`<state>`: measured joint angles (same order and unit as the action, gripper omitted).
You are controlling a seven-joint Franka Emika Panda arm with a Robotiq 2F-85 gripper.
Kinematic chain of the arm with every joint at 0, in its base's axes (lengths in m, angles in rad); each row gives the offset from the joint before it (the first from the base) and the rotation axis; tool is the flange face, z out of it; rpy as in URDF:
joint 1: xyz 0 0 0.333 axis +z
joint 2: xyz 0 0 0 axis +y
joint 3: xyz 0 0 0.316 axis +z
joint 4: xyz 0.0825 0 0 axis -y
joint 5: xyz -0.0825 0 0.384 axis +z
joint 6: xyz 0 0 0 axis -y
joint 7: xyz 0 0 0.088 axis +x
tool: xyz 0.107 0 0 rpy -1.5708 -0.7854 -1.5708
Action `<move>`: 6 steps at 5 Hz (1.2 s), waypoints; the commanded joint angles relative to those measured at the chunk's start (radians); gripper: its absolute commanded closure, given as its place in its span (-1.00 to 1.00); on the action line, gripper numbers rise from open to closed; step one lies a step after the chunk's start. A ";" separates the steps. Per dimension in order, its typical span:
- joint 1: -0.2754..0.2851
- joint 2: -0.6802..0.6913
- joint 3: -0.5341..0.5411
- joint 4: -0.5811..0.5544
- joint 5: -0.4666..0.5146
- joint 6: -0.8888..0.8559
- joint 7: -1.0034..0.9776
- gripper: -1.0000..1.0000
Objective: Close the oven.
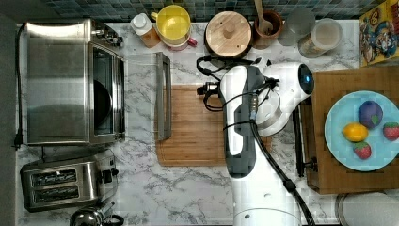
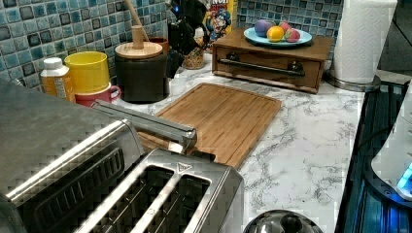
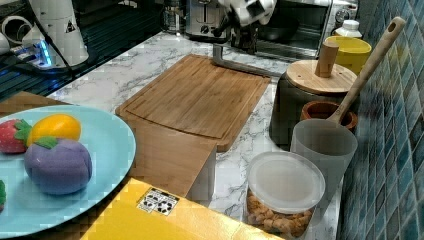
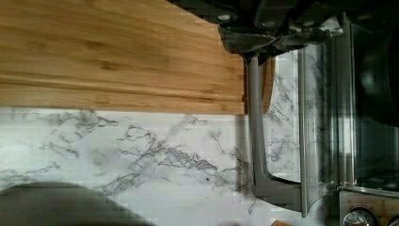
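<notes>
The oven (image 1: 56, 84) is a boxy steel unit at the top view's left. Its glass door (image 1: 141, 94) lies folded down flat on the marble, leaving the dark inside open. The long bar handle (image 1: 163, 94) runs along the door's outer edge, right beside the wooden cutting board (image 1: 193, 127). My gripper (image 3: 243, 36) hangs just above the handle (image 3: 240, 65) in the right view, in front of the oven's mouth. The wrist view shows the gripper (image 4: 256, 52) across the middle of the handle bar (image 4: 255, 132), with the door glass (image 4: 320, 117) beyond it.
A two-slot toaster (image 1: 61, 183) and a kettle (image 1: 94, 217) stand beside the oven. A yellow cup (image 1: 173, 22), a wood-lidded canister (image 1: 228, 30) and jars line the tiled wall. A plate of fruit (image 1: 348, 155) rests on a wooden drawer box at the top view's right.
</notes>
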<state>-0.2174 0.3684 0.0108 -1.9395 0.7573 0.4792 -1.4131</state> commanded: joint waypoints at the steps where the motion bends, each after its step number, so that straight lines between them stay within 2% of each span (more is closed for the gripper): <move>1: -0.019 0.103 0.076 0.031 0.160 -0.019 -0.155 1.00; 3: -0.037 0.145 0.083 0.071 0.298 -0.025 -0.223 1.00; 6: 0.043 0.238 0.104 0.158 0.186 -0.036 -0.192 1.00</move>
<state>-0.2212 0.5928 0.0980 -1.9189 0.9897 0.4116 -1.5586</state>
